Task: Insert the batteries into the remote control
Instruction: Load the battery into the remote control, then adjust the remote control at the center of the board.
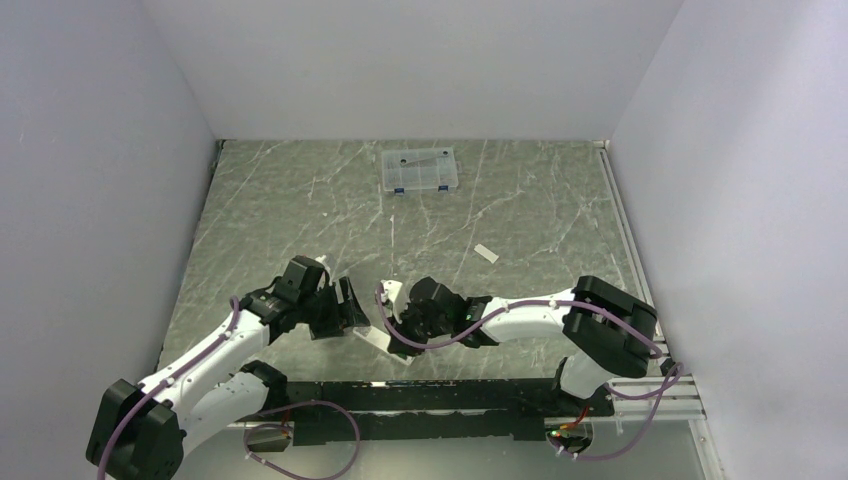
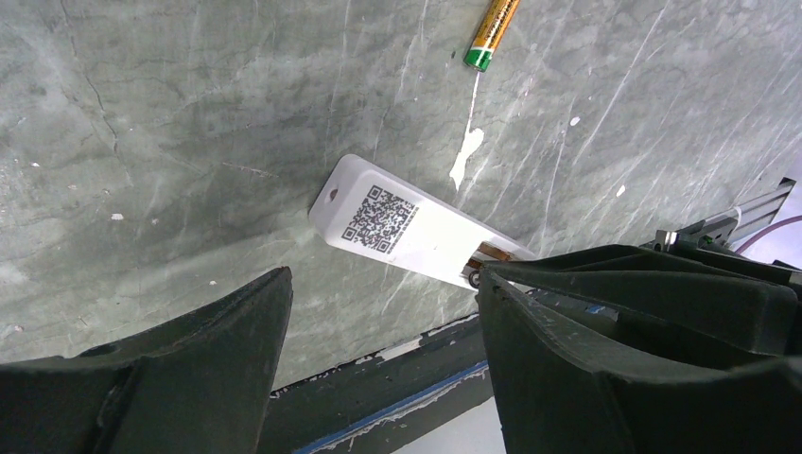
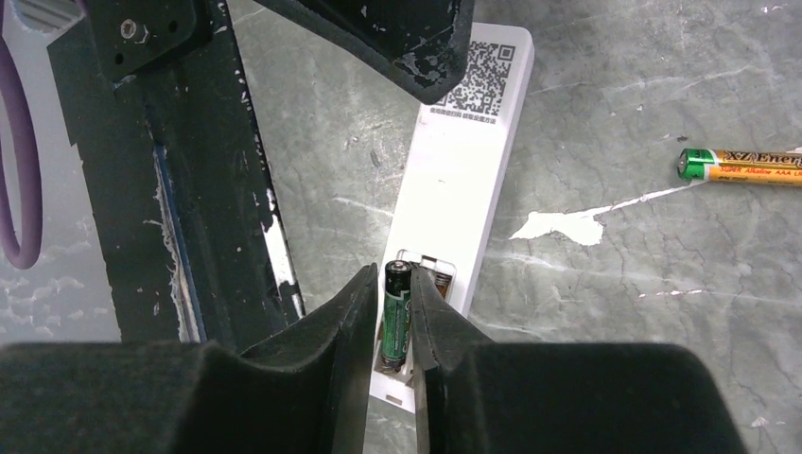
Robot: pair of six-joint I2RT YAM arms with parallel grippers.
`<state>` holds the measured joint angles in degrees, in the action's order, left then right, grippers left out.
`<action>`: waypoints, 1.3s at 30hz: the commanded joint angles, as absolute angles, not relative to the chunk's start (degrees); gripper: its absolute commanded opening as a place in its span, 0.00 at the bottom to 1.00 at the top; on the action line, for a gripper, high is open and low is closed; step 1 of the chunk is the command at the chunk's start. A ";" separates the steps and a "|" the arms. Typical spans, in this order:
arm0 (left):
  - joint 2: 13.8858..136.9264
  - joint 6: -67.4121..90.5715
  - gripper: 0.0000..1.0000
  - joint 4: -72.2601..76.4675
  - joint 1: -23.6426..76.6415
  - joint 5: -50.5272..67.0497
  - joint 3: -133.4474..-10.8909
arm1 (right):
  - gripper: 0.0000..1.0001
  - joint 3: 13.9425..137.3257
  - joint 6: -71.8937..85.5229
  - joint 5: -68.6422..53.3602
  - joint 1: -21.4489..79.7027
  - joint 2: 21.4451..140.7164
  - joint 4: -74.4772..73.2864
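Observation:
The remote control (image 3: pixel 465 161) lies face down on the marble table, QR label up, its battery compartment open at the near end. My right gripper (image 3: pixel 392 280) is shut on a black-green battery (image 3: pixel 395 317), whose far end sits in the compartment. A second battery (image 3: pixel 747 166), copper-orange with a green end, lies loose on the table behind the remote; it also shows in the left wrist view (image 2: pixel 494 33). My left gripper (image 2: pixel 383 277) is open and empty, hovering over the remote's (image 2: pixel 407 227) label end. In the top view both grippers, left (image 1: pixel 350 306) and right (image 1: pixel 405 320), meet over the remote (image 1: pixel 371 340).
A small flat white cover piece (image 1: pixel 486 253) lies mid-table to the right. A clear plastic box with blue latches (image 1: pixel 420 170) stands at the back. The black mounting rail (image 1: pixel 440 395) runs along the near table edge, right beside the remote.

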<state>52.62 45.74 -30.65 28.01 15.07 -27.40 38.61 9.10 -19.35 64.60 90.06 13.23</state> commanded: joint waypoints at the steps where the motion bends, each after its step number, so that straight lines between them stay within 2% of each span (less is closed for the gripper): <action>1: 52.21 45.31 0.77 -29.13 28.21 14.94 -27.39 | 0.22 40.87 9.99 -18.27 64.95 89.71 13.41; 17: 53.16 45.00 0.77 -28.52 28.21 15.03 -27.55 | 0.30 42.58 10.13 -12.82 64.95 83.98 9.19; 24: 55.16 44.91 0.75 -26.72 28.21 15.90 -27.03 | 0.29 42.35 9.86 -6.38 64.86 81.25 3.08; 29: 56.93 45.37 0.75 -25.48 28.22 16.71 -26.83 | 0.25 41.46 11.56 -4.44 64.86 81.99 0.39; 39: 60.72 46.56 0.73 -23.45 28.29 18.92 -26.29 | 0.04 38.91 14.09 -4.28 64.81 85.47 0.26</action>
